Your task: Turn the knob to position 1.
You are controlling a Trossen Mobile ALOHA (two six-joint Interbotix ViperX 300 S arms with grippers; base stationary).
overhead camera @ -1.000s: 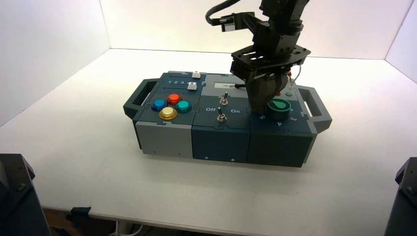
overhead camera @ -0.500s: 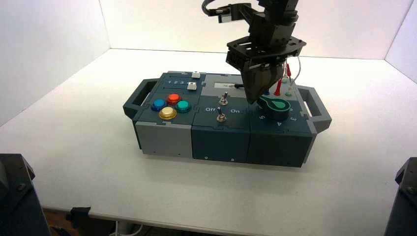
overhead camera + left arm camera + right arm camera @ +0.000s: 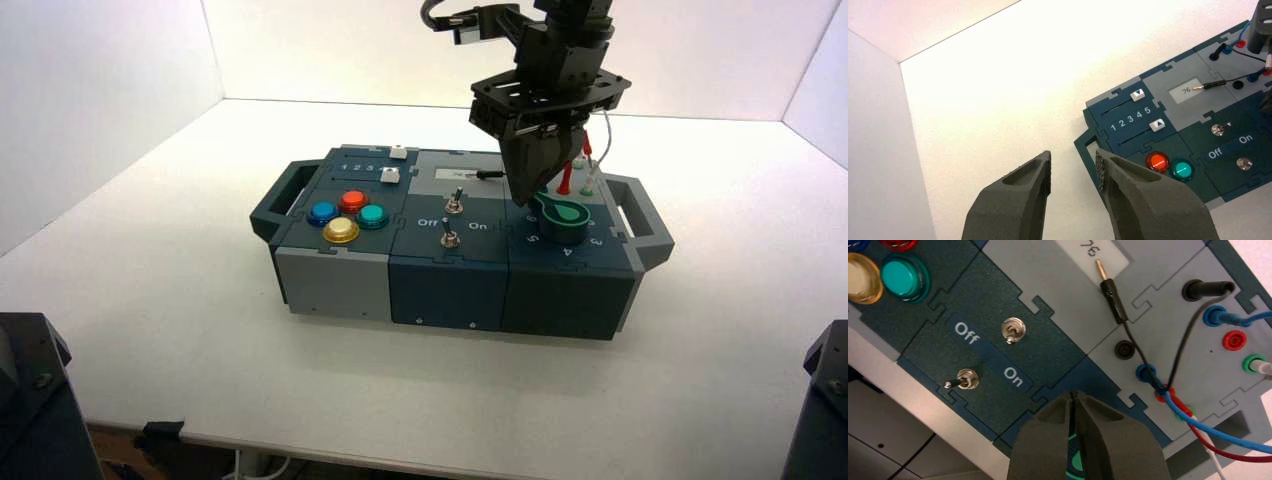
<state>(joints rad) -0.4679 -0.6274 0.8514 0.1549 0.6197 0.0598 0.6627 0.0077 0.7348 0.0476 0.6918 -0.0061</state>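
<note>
From above, the box (image 3: 460,250) stands mid-frame on the white table (image 3: 150,300). The knob (image 3: 563,219) sits right of centre, on the box's right-hand module, its green pointer reaching toward the upper left of the frame. The right gripper (image 3: 537,194) hangs point-down right over the pointer's tip; whether it touches I cannot tell.

In the left wrist view, the left gripper (image 3: 1074,171) fills the lower middle, its jaws standing apart with nothing between them, over bare table beside the box's handle end. Two white sliders (image 3: 1137,94) sit near the numbers 1 to 5.

In the right wrist view, the right gripper's fingertips meet at bottom centre, pressed together and empty, a slice of green knob showing beneath. Two toggle switches (image 3: 1012,330) flank "Off" and "On".
</note>
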